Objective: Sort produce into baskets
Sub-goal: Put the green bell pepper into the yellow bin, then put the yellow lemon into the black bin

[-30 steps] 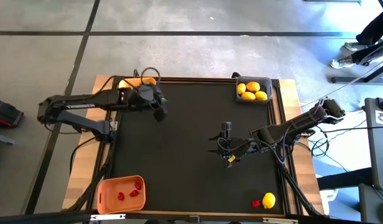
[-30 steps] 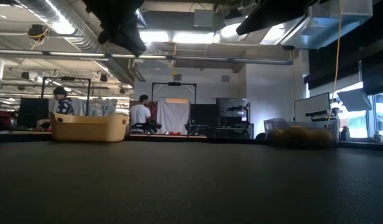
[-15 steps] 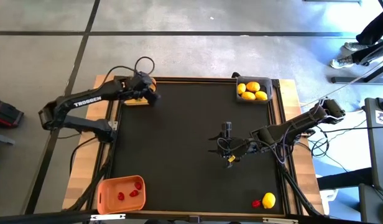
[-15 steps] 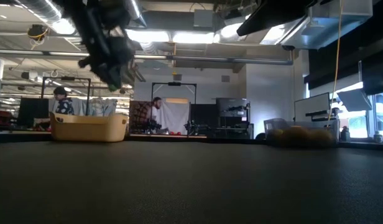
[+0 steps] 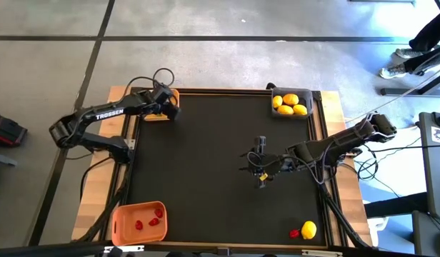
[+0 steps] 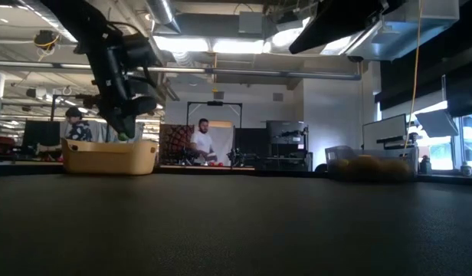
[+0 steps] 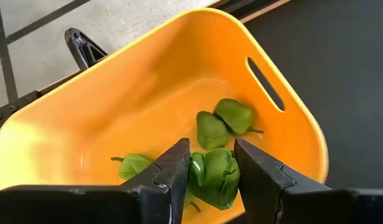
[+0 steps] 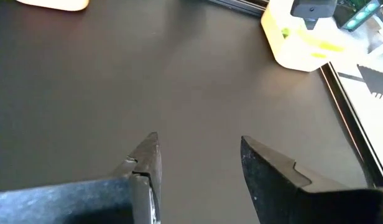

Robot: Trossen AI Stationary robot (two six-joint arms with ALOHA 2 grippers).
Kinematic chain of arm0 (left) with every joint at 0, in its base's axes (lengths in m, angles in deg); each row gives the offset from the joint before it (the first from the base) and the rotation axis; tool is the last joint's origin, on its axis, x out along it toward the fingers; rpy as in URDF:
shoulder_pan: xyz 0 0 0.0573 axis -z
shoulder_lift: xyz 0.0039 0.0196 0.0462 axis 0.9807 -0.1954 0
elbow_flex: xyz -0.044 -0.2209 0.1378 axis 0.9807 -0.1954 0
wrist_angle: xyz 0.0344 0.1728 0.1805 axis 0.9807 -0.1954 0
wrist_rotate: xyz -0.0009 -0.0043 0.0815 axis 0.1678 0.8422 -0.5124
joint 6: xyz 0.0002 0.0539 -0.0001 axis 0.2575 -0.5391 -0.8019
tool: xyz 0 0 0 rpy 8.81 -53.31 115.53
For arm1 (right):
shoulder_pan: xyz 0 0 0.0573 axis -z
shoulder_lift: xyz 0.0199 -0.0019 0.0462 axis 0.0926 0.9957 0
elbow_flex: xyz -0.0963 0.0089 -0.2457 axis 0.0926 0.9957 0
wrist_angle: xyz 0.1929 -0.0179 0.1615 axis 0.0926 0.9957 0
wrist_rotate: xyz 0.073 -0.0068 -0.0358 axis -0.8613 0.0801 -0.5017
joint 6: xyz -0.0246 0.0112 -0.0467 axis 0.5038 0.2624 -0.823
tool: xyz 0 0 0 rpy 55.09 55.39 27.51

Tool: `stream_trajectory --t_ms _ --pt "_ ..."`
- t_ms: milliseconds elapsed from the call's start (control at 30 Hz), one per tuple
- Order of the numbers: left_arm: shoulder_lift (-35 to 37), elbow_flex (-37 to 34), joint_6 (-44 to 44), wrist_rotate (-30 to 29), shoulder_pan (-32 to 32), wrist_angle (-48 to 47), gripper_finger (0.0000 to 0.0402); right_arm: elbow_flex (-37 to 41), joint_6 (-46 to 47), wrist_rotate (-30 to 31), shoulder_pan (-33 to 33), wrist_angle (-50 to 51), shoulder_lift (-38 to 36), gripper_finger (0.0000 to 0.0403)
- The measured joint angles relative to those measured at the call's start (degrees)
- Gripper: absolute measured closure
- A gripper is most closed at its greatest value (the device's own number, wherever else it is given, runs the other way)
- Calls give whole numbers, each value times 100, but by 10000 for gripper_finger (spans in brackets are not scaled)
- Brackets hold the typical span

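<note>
Left gripper hangs over the yellow basket at the bench's far-left corner, jaws closed on a green piece; four more green pieces lie in that basket below it, two touching each other, one apart by the left finger. In the low view the left gripper sits just above the basket's rim. Right gripper hovers over bare bench right of centre, jaws open, nothing between them; in the high view it is well apart from all baskets. Dark grey basket at far-right corner holds yellow lemons. Orange basket at near-left corner holds red pieces. One lemon and one red piece lie loose, touching, on the bench near the near-right corner. A person stands in the room behind.
</note>
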Motion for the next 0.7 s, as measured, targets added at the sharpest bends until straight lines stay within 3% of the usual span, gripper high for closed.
stream_trajectory --t_ms 233,533,700 --pt "-20 -69 -16 -5 -108 147 282 0 -1 -36 0 0 0 244" --pt "-20 -69 65 -13 -104 140 198 0 -1 -41 -3 0 0 244" --pt "-7 -66 40 1 -51 132 180 0 -3 -41 -5 26 0 244"
